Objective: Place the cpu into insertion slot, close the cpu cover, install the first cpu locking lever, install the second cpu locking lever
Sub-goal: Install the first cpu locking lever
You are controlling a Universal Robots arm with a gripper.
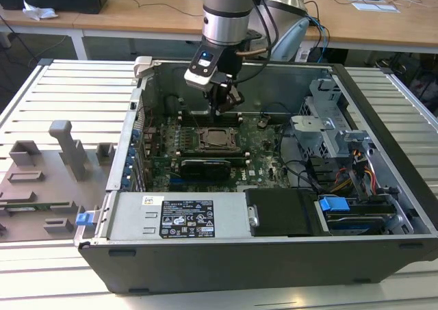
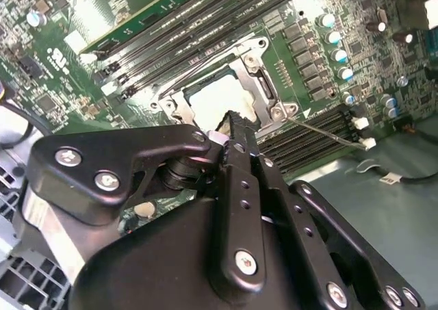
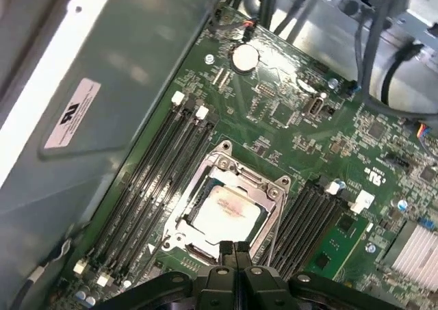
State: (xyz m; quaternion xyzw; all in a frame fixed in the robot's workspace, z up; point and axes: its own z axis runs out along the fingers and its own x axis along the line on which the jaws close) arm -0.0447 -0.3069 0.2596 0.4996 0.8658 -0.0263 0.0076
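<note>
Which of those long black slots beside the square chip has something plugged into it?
The outermost one of one bank, farthest from the cpu: a green memory card stands in it. The other long slots on both sides look empty.

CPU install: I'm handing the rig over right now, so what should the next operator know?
Gripper: fingers shut, holding nothing, tips close to the cpu cover.
The cpu is seated, and the cover lies flat around it. Both steps look done.
One thin locking lever juts out sideways from the cover's corner, apparently unlatched. I cannot tell the state of the other lever.
Left: the levers.
</note>
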